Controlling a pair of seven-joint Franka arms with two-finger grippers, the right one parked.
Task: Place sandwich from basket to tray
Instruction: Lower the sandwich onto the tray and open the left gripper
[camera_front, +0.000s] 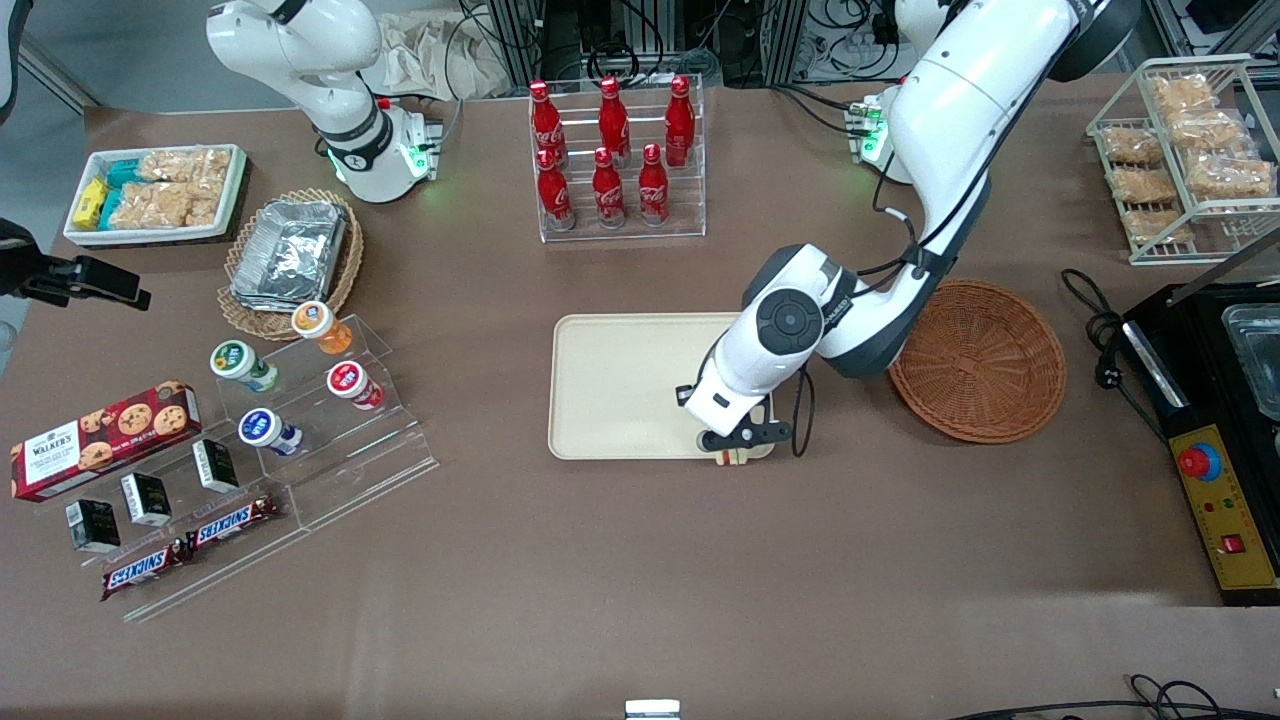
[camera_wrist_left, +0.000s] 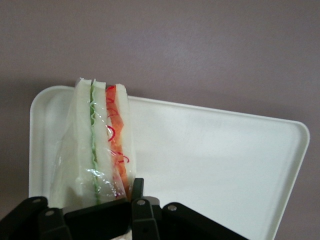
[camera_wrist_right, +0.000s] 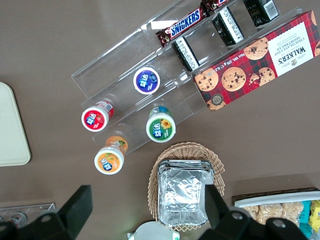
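Brown tabletop; hand (camera_front: 738, 450) clamps the sandwich (camera_wrist_left: 102, 145) over the tray's (camera_front: 610, 385) corner.

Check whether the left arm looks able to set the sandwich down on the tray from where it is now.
Probably yes. The gripper is shut on the sandwich and hangs over the tray at the edge nearest the front camera, toward the basket. The tray under it is bare, so nothing seems to block lowering it.
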